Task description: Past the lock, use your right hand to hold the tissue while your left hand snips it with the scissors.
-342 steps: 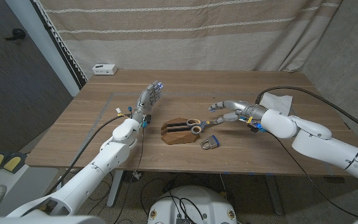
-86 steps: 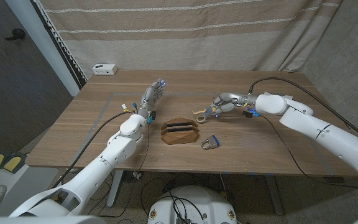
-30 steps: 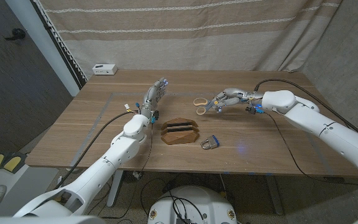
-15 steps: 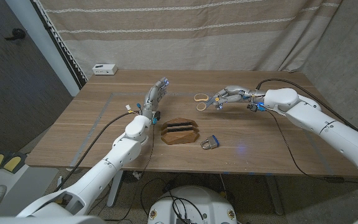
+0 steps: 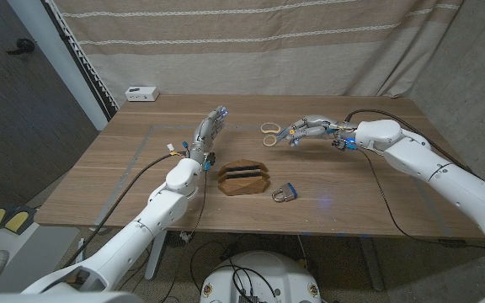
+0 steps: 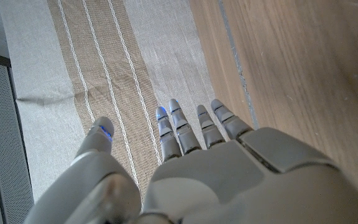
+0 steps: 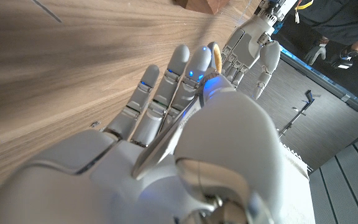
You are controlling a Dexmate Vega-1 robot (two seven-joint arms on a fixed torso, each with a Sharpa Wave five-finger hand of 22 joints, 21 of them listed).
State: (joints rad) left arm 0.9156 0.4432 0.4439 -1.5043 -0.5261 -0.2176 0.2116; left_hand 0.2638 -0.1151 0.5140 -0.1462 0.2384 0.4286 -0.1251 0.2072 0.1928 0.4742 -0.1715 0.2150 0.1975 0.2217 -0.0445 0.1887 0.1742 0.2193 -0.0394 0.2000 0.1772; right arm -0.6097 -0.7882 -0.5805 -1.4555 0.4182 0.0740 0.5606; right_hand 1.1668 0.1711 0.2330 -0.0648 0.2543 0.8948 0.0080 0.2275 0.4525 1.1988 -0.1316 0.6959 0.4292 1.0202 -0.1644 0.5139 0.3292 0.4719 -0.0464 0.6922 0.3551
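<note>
Scissors (image 5: 271, 133) with tan loop handles hang pinched in right hand (image 5: 307, 130), apparently; left hand (image 5: 208, 130) spread, holding nothing.

Bare tabletop (image 5: 125, 160) between hands; wooden holder (image 5: 242, 178) and padlock (image 5: 283, 194) (seemingly apart) mid-table.

Matt wooden table (image 5: 352, 185), metal lock (image 5: 283, 194)

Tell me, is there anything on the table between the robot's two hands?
No. In the head view, only bare wood separates the left hand from the scissors that the right hand holds.
</note>
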